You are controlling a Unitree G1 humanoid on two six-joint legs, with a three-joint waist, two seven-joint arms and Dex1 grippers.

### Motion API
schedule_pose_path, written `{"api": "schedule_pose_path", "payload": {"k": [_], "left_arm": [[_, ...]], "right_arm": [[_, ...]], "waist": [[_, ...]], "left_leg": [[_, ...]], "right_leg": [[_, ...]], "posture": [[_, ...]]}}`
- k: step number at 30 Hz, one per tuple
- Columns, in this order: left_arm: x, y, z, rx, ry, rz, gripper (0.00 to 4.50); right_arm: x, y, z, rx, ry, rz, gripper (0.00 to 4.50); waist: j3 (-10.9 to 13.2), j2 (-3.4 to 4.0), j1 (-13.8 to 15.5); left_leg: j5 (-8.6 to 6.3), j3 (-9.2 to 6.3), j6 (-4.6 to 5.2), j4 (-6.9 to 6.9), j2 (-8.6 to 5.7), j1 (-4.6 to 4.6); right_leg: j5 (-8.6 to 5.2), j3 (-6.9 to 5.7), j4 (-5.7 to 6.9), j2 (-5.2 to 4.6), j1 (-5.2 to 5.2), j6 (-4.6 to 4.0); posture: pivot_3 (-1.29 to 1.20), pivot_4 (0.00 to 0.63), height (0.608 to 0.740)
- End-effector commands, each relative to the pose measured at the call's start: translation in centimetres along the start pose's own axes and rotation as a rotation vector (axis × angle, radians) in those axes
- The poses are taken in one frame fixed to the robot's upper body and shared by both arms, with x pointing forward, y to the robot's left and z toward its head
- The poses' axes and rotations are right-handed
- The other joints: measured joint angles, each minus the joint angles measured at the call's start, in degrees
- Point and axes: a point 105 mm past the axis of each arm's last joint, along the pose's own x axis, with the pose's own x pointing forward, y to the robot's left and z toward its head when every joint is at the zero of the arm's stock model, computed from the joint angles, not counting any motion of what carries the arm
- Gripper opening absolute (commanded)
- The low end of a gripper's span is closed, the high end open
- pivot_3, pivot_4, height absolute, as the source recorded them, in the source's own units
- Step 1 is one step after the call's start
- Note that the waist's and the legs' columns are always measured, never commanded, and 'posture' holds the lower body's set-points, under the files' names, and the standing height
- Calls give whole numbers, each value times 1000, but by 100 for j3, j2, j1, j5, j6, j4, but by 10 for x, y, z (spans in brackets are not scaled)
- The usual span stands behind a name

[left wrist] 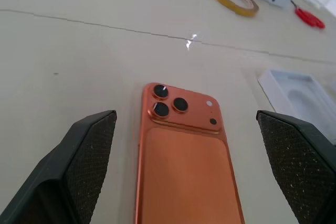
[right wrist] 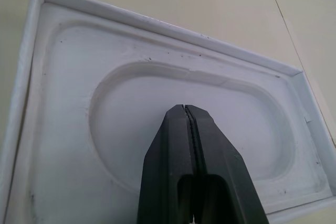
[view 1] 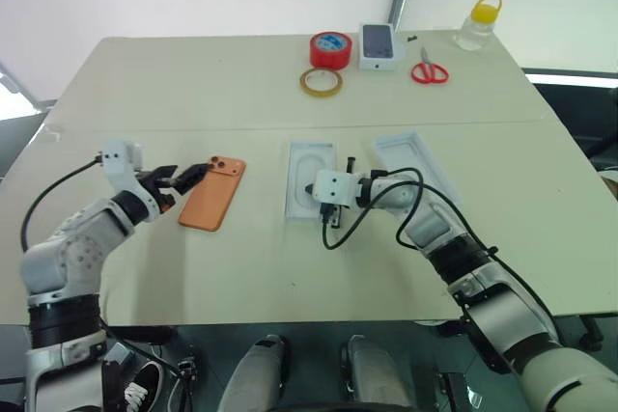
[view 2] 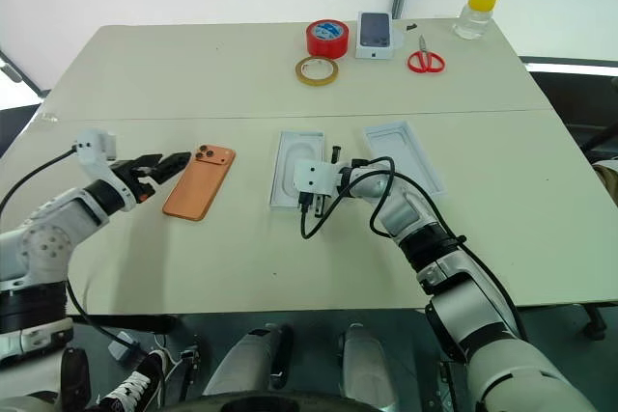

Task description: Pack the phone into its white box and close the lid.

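Note:
The orange phone (view 1: 212, 194) lies back up on the table, its camera block at the far end. My left gripper (view 1: 188, 178) is open at the phone's camera end, and the fingers (left wrist: 79, 166) stand wide on either side of the phone (left wrist: 181, 129) without touching it. The white box (view 1: 311, 180) sits mid-table with a white insert with an oval recess (right wrist: 173, 114) in it. My right gripper (right wrist: 185, 109) is shut and empty, its tips over that recess. The lid (view 1: 417, 163) lies inner face up just right of the box.
At the table's far side are a red tape roll (view 1: 330, 48), a yellowish tape ring (view 1: 320, 82), a small white box with a phone picture (view 1: 379, 45), red scissors (view 1: 430, 71) and a yellow-capped bottle (view 1: 480, 21). A black cable (view 1: 338, 238) hangs from my right wrist.

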Motion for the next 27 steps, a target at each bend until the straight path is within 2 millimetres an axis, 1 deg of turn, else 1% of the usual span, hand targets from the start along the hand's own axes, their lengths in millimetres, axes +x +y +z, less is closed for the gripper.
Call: {"api": "schedule_pose_path", "payload": {"k": [1, 2, 5, 7, 8, 10, 12, 13, 20, 24, 27], "left_arm": [[-8, 12, 11, -146, -16, 12, 4500], [-9, 18, 12, -185, -5, 29, 4500], [-11, 28, 14, -282, 22, 37, 4500], [-11, 30, 12, -285, 64, 38, 4500], [-9, 25, 9, -271, 110, 4, 4500], [-7, 18, 0, -310, 192, -58, 4500], [-6, 23, -9, -246, 250, -34, 4500], [-6, 22, -11, -250, 263, -44, 4500], [-7, 19, -24, -196, 359, -80, 4500], [-7, 20, -32, -190, 394, -85, 4500], [-5, 18, -37, -181, 422, -105, 4500]], "right_arm": [[-1, -27, 19, 103, -74, -102, 30], [-2, -34, 26, 137, -103, -122, 30], [-2, -47, 44, 195, -159, -160, 30], [2, -54, 54, 216, -172, -194, 30], [9, -54, 64, 207, -172, -191, 30], [22, -50, 79, 174, -148, -170, 30], [32, -38, 92, 196, -155, -81, 30], [36, -34, 97, 207, -160, -52, 30], [63, 3, 114, 296, -84, 130, 30], [73, 22, 126, 340, -61, 194, 30], [81, 26, 126, 324, -2, 179, 30]], "waist": [[0, 0, -5], [0, 0, -15], [1, 0, -39], [0, -1, -72], [0, -1, -96], [0, -1, -129], [0, 0, -148], [0, 0, -159], [-1, -1, -148], [-1, 0, -148], [-2, 0, -144]], "left_leg": [[0, 0, 0, 0, 0, 0], [1, -1, -1, -1, 0, 0], [2, 0, -3, -1, 0, 0], [2, -1, -4, -1, 0, -1], [2, -2, -4, -2, 0, -1], [3, -2, -6, -3, 0, -1], [6, -2, -9, -6, -1, -1], [6, -1, -10, -6, -1, -1], [7, 0, -12, -8, -2, -1], [7, 0, -12, -11, -2, -1], [7, 0, -11, -9, -3, -1]], "right_leg": [[0, 0, 1, 0, 1, 0], [0, 0, 4, 1, 2, 0], [0, 2, 9, 2, -2, 0], [0, 1, 10, 2, -3, 0], [0, 0, 10, 2, -8, 0], [0, 1, 13, 1, -24, 0], [0, 3, 21, 1, -32, 0], [0, 4, 24, 1, -33, -1], [0, 7, 30, 0, -42, -1], [0, 9, 37, 0, -48, -1], [0, 9, 38, -1, -47, -1]], "posture": [[0, 150, 740], [0, 150, 740], [0, 150, 740], [0, 150, 740], [0, 150, 740], [0, 150, 740], [0, 150, 740], [0, 150, 740], [0, 150, 740], [0, 150, 740], [0, 150, 740]]}}
